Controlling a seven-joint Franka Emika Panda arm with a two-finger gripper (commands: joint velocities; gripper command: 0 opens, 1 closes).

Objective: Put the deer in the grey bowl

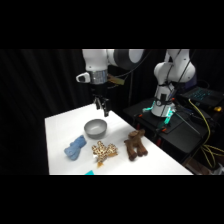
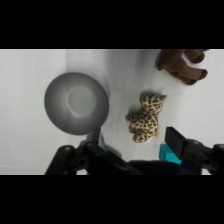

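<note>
1. The deer (image 1: pixel 135 145) lies on the white surface (image 1: pixel 60 125), right of the spotted plush (image 1: pixel 104 151); apart from the grey bowl (image 1: pixel 95 128).
2. The jaws hang above the table in front of the bowl; they are spread.

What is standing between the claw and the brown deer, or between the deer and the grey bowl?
Nothing visible blocks either way. The claw hangs above the table in front of the grey bowl, holding nothing. The deer lies apart to the bowl's right. The spotted plush lies in front of the bowl, beside the direct line, so a lifted carry should pass it.
</note>
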